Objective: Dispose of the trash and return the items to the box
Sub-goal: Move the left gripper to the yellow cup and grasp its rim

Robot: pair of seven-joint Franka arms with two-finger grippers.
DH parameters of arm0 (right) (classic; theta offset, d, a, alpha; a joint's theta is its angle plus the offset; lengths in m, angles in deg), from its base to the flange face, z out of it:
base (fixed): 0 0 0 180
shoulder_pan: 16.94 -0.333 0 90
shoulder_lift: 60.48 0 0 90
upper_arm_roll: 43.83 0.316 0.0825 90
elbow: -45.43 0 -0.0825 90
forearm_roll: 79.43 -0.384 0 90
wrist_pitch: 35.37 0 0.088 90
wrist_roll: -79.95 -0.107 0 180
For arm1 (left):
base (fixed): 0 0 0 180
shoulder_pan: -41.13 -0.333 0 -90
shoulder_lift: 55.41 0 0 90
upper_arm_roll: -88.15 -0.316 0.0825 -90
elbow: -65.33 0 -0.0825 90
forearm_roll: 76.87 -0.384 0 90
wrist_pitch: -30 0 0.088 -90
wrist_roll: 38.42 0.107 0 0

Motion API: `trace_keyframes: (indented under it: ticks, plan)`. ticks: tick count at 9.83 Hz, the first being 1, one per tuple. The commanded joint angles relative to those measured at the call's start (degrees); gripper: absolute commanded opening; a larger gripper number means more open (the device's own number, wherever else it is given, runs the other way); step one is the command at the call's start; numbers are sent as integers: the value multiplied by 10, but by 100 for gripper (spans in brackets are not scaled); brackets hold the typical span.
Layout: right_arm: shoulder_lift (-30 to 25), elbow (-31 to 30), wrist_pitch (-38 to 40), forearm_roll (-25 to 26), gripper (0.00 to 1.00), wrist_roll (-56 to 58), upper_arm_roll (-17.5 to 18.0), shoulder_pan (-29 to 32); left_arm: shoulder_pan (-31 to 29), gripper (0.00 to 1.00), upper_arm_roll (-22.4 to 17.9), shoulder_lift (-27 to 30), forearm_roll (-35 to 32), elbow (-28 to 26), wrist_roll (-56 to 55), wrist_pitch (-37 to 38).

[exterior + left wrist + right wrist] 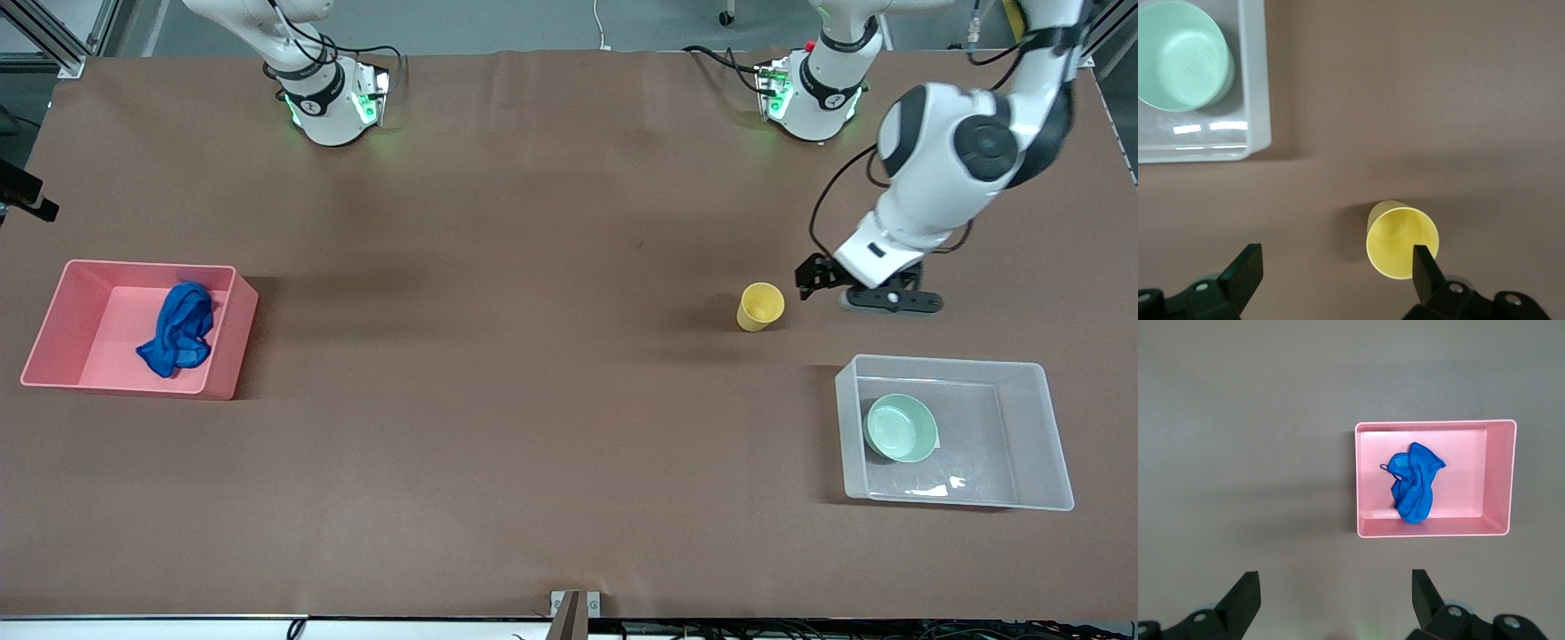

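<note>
Bowl (901, 428) in box (1031, 436); left hand (822, 283) open beside cup (760, 307).

Brown table covering (533, 400) spans whole work surface, smooth, faint crease lines running across. Pink rectangular bin (53, 324) sits toward right arm's end of table, open top, long side slightly skewed to table edge. Small metal bracket (574, 613) at table edge nearest front camera, about midway along. Grey floor (533, 22) past table, white cable (600, 22) trailing there.
</note>
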Motion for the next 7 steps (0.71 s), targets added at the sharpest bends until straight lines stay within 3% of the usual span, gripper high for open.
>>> trace_keyframes:
  ticks: [1, 3, 4, 5, 6, 7]
  plan:
    - [-2, 3, -1, 6, 100, 7, 8, 1, -9, 94, 17, -63, -15, -33, -5, -58]
    - [-2, 2, 2, 6, 100, 7, 8, 2, -7, 89, 18, -107, -37, -32, -5, -81]
    - [-2, 2, 2, 6, 100, 7, 8, 2, -5, 78, 18, -130, -37, -31, -5, -105]
    - [-2, 3, 1, 6, 100, 7, 8, 2, -6, 36, 19, -136, -37, -31, -12, -108]
    - [-2, 3, 5, 5, 100, 7, 7, 2, -8, 8, 19, -138, -37, -32, -17, -107]
    - [-2, 2, 6, 5, 100, 7, 7, 2, -6, 0, 20, -142, -37, -31, -18, -107]
